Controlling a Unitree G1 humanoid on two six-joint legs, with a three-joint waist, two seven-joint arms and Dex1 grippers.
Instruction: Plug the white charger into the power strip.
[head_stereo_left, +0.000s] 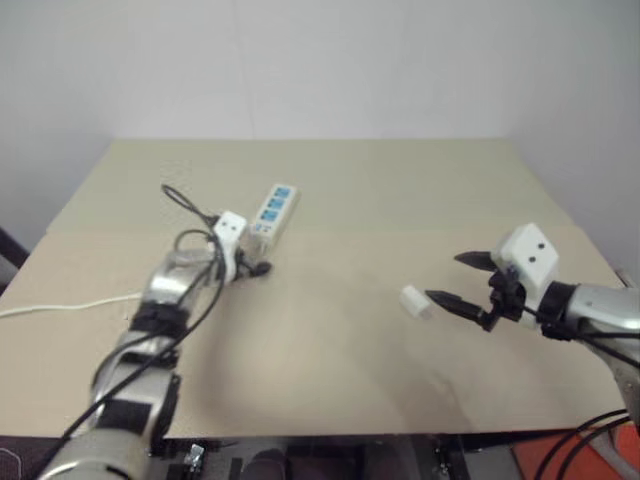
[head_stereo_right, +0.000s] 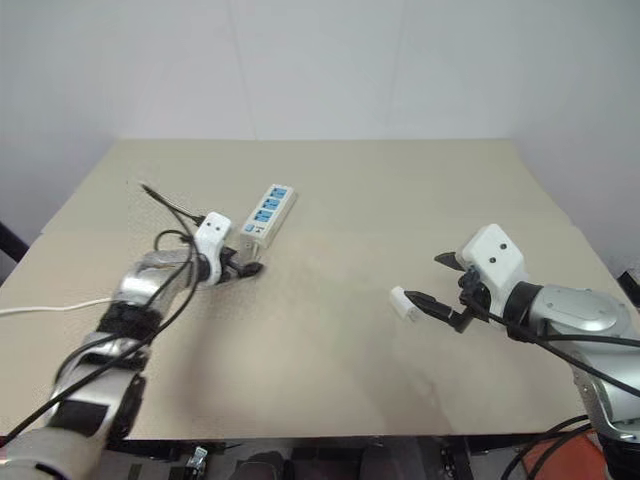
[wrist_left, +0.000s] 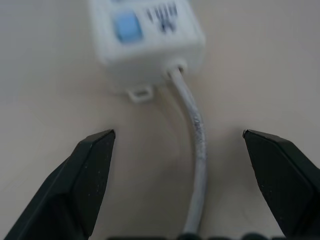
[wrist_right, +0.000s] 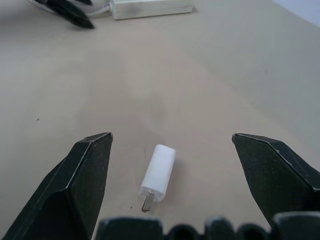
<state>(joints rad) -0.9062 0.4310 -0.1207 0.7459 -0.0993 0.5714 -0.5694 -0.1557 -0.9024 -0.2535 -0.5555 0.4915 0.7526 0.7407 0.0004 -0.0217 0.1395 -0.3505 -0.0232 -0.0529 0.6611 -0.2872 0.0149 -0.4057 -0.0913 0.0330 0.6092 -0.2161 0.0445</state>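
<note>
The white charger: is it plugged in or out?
Out. The white charger lies flat on the table, apart from the power strip.

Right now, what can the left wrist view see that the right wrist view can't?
Left wrist view: the strip's blue switch up close and its cable running out between the open left claw. Right wrist view: the charger lying on its side, prongs showing, between the open right claw. Both: the strip on the tan table.
</note>
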